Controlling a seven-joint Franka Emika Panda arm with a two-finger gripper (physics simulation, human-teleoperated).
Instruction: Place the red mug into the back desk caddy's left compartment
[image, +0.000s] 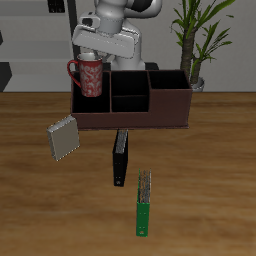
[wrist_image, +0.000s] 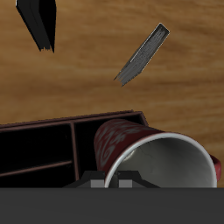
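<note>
The red mug (image: 88, 77) hangs in my gripper (image: 93, 58), which is shut on its rim. The mug is at rim height over the end section of the back desk caddy (image: 140, 112), a long maroon-brown box near the table's back edge. The mug's handle points away from the caddy. In the wrist view the mug (wrist_image: 153, 157) shows its pale grey inside, close under the gripper (wrist_image: 129, 181). The caddy's dark left compartment (wrist_image: 86, 144) lies beside and below the mug, and the split section (wrist_image: 35, 153) lies past it. The fingertips show at the mug's rim.
A grey book (image: 62, 138) lies in front of the caddy. A black book (image: 121, 157) and a green book (image: 145, 203) stand nearer the table's front edge. A potted plant (image: 195, 40) stands behind the caddy's far end. The robot base is just behind the caddy.
</note>
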